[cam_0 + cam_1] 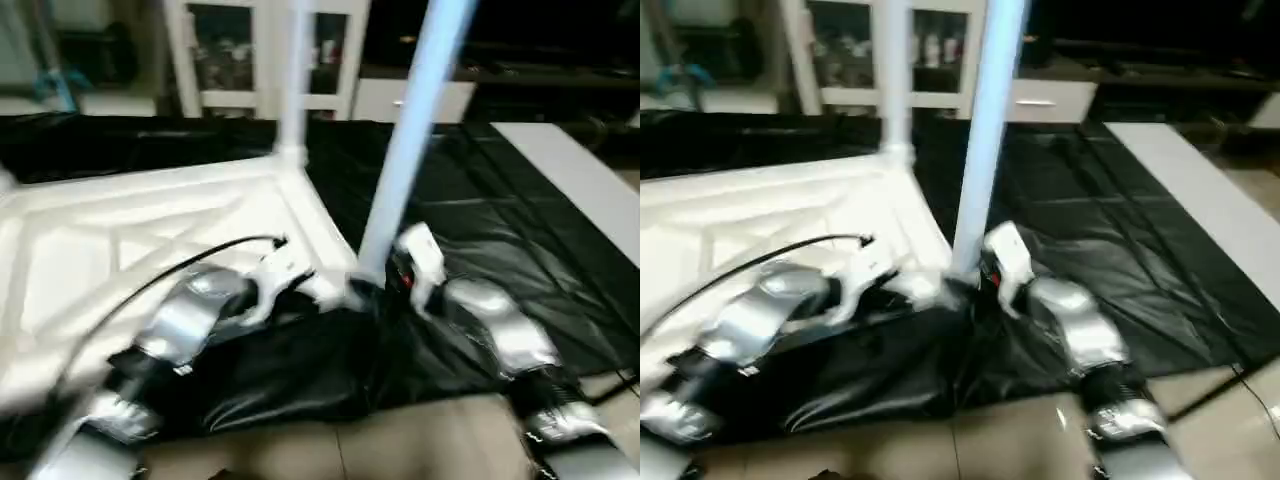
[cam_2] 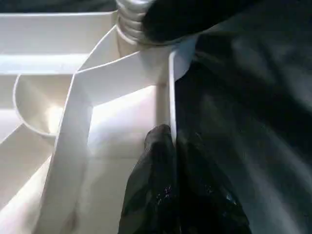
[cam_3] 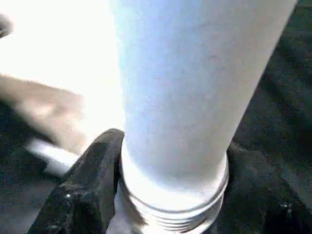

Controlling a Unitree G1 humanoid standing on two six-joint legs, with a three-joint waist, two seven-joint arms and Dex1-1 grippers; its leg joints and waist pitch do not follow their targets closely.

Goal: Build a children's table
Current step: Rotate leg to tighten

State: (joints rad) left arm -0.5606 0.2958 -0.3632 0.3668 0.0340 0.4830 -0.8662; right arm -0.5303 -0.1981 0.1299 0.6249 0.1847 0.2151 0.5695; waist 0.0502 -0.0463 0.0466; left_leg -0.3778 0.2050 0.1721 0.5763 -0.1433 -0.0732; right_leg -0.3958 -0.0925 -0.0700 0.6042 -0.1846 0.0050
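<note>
table top [image 1: 120, 240], white and ribbed side up, fills the left half of the frame on a black sheet [image 1: 500, 260]. two white legs stand from its right corners: the far leg [image 1: 293, 80] upper centre, the near leg [image 1: 410, 140] leaning toward the upper right. the right gripper [image 3: 170, 195] sits at centre, its black fingers [image 3: 92, 185] clasping the near leg's threaded base. the left gripper [image 2: 170, 161], left of centre, is pinched closed on the top's edge rim.
</note>
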